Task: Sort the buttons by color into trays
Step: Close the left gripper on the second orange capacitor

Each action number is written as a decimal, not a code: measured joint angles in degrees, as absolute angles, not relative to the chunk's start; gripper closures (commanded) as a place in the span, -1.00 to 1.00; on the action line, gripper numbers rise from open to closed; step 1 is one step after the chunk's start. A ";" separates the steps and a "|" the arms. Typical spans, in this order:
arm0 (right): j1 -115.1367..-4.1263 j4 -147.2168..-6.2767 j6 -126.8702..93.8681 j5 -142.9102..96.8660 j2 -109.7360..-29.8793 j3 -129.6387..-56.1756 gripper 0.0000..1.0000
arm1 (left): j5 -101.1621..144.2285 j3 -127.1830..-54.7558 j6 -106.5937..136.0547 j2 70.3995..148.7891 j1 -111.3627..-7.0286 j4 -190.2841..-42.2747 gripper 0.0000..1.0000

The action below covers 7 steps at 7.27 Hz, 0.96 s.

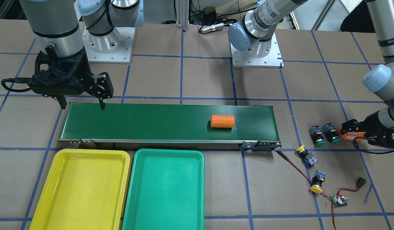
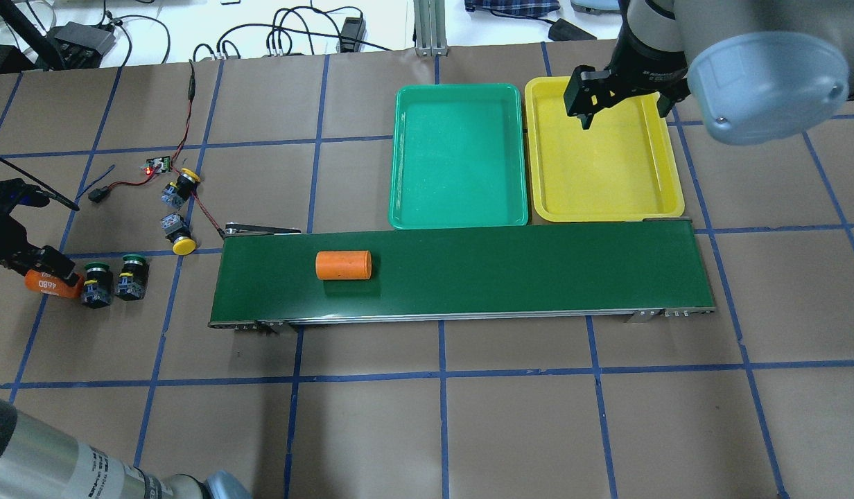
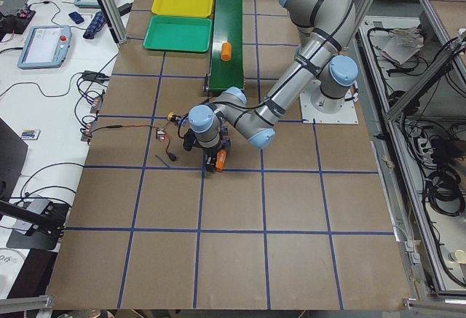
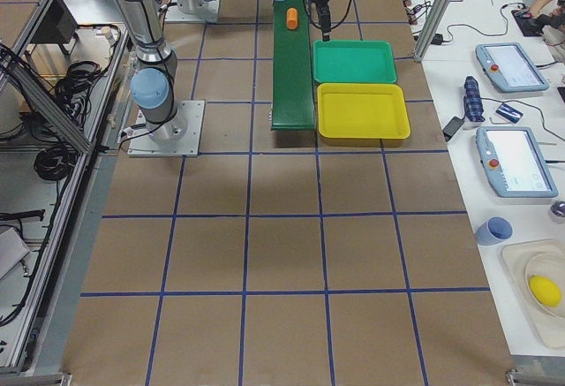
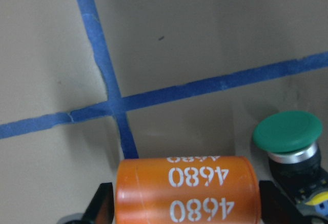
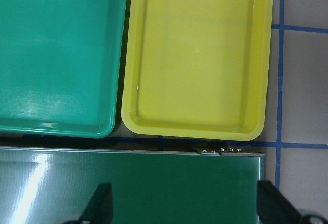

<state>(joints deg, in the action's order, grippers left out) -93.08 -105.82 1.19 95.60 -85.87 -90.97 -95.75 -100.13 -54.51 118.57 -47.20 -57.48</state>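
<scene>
2 green buttons (image 1: 331, 133) just beside left hand's (image 1: 350, 133) orange cylinder (image 5: 187, 190)

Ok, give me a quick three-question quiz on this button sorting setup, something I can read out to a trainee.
1. True or false: the left gripper is shut on a green button.
2. What lies on the conveyor belt? A, a yellow button. B, a plain orange cylinder. C, nothing.
3. How many buttons are in the yellow tray or the green tray?

Key
1. False: its fingers are open at the orange cylinder marked 4680.
2. B.
3. None; both are empty.
</scene>
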 measured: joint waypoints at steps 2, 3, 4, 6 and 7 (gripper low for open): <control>-93.08 -105.82 1.22 95.76 -85.84 -90.97 -1.00 | -96.58 -100.06 -54.41 119.32 -47.11 -57.50 0.98; -93.08 -105.82 1.23 95.83 -85.81 -90.97 -1.00 | -96.72 -100.01 -54.36 119.24 -47.06 -57.60 1.00; -93.08 -105.82 1.23 95.85 -85.80 -90.99 -1.00 | -96.76 -99.94 -54.33 118.72 -47.10 -57.84 1.00; -93.08 -105.82 1.23 95.87 -85.78 -91.04 -1.00 | -96.26 -99.79 -53.20 115.99 -47.75 -58.79 1.00; -93.08 -105.82 1.23 95.88 -85.78 -91.05 -1.00 | -95.44 -99.19 -51.16 113.73 -48.78 -61.24 1.00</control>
